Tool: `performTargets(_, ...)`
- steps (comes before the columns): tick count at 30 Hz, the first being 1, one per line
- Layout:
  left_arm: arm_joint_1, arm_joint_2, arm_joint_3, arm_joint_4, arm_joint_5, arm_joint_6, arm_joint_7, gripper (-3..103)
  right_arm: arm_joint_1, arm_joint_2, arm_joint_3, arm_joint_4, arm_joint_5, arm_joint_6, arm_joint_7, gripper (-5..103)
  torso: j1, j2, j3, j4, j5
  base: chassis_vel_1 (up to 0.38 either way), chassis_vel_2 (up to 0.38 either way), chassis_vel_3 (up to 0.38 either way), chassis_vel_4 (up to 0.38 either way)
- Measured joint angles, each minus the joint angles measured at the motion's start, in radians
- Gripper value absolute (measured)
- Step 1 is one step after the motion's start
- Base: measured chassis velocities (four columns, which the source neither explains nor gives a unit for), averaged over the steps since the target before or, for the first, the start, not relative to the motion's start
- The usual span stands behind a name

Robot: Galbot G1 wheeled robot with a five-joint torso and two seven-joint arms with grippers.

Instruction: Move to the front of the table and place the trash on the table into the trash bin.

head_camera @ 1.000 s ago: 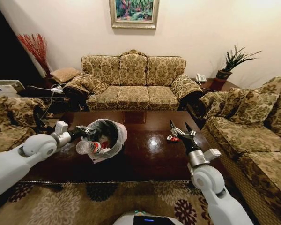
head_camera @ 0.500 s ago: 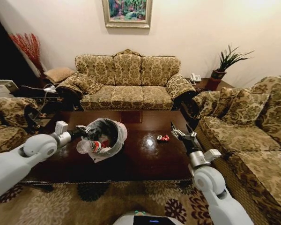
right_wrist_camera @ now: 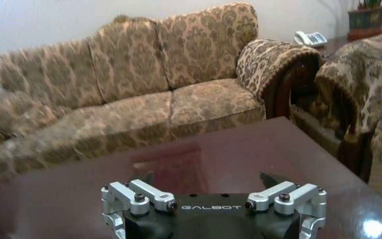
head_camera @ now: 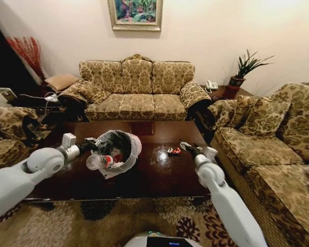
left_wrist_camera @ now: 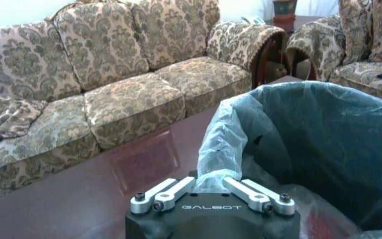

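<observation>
The trash bin (head_camera: 122,148), dark with a grey-white liner, stands tilted on the left half of the glossy dark table (head_camera: 154,177). My left gripper (head_camera: 92,145) is shut on the liner's rim (left_wrist_camera: 212,178), with the bin's mouth (left_wrist_camera: 317,149) just beyond it. A clear red-labelled bottle (head_camera: 100,161) lies at the bin's near rim, poking out. A small red-black wrapper (head_camera: 173,151) rests on the table to the right of the bin. My right gripper (head_camera: 186,148) is open just right of the wrapper, low over the table top (right_wrist_camera: 257,144), fingers (right_wrist_camera: 270,179) spread with nothing between them.
A patterned three-seat sofa (head_camera: 136,95) stands behind the table, with matching sofas at the left (head_camera: 7,131) and right (head_camera: 268,139). A side table with a plant (head_camera: 238,77) and phone is at the back right. A floral rug (head_camera: 108,221) lies before the table.
The whole view has shifted, so the furniture sits further left in the picture. My right arm has reached forward and down, closer to the wrapper. The left gripper still holds the liner.
</observation>
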Motion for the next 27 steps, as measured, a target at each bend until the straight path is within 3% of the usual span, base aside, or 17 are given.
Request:
performTargets(6,0.001,-0.008,0.008,0.002,0.002,0.0,0.0,2,0.109,0.043,-0.059,-0.269,0.01,0.007,-0.007,100,0.0,0.0,0.0,-0.0014,0.0009,0.0,0.0,0.0,0.0)
performTargets(21,-0.001,-0.008,0.017,0.01,0.003,0.0,-0.001,2,0.257,0.195,-0.064,-0.637,-0.108,0.078,-0.073,100,0.0,0.0,0.0,-0.0008,0.0008,0.0,0.0,0.0,0.0)
performTargets(27,0.0,-0.009,0.019,0.012,0.003,0.001,0.0,2,0.281,0.216,-0.053,-0.72,-0.152,0.111,-0.097,100,0.0,0.0,0.0,-0.0008,0.0004,0.0,0.0,0.0,0.0)
